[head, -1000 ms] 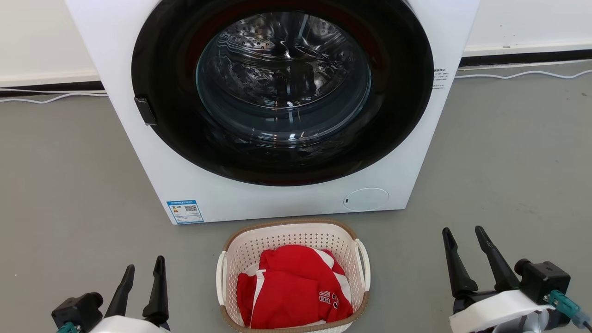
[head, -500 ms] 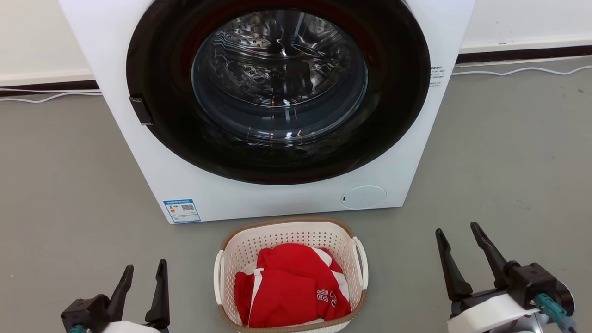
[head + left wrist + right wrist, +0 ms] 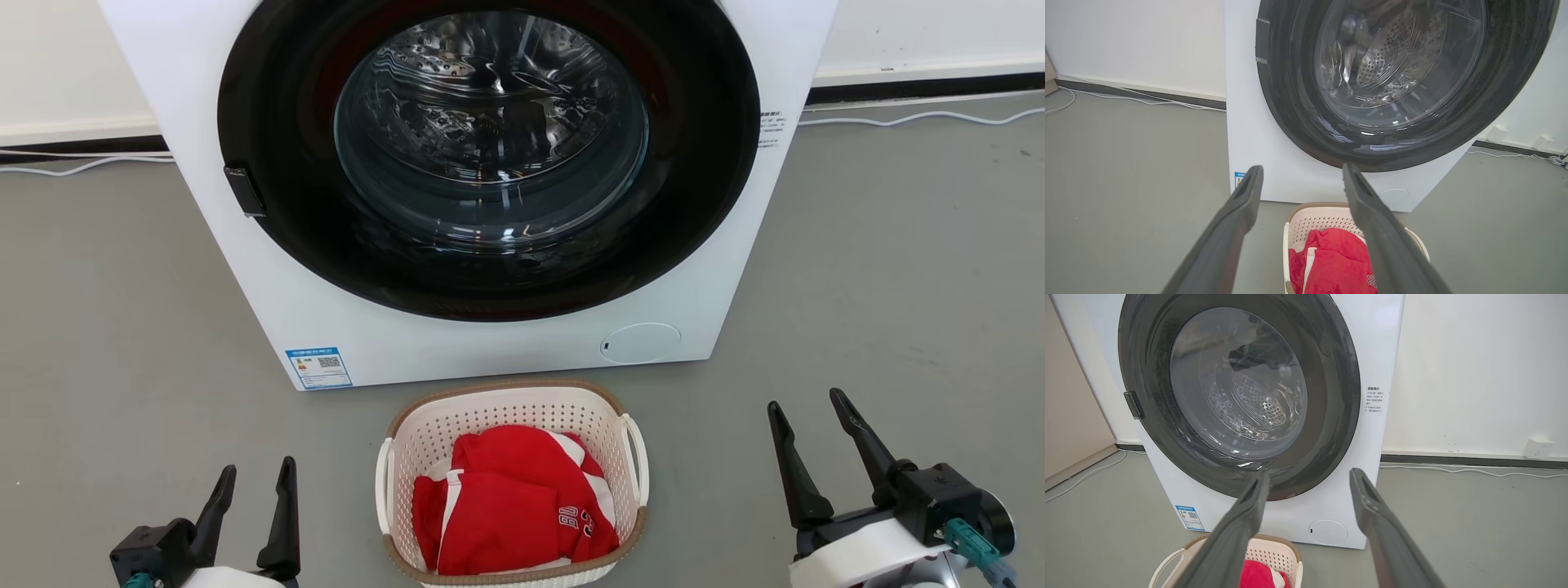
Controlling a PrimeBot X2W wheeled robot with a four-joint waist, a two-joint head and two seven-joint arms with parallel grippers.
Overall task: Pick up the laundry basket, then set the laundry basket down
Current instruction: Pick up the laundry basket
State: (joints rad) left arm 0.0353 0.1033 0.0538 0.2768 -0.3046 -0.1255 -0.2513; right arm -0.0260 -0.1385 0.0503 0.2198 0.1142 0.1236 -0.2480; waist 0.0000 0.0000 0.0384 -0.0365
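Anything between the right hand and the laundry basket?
No. In the head view, just grey floor lies between the open right hand and the laundry basket.

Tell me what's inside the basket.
A crumpled red garment with white stripes and lettering lies in the basket. It covers most of the bottom, so anything underneath is hidden.

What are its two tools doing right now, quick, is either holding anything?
Left tool: open, holding nothing, left of the laundry basket.
Right tool: open, holding nothing, right of it.
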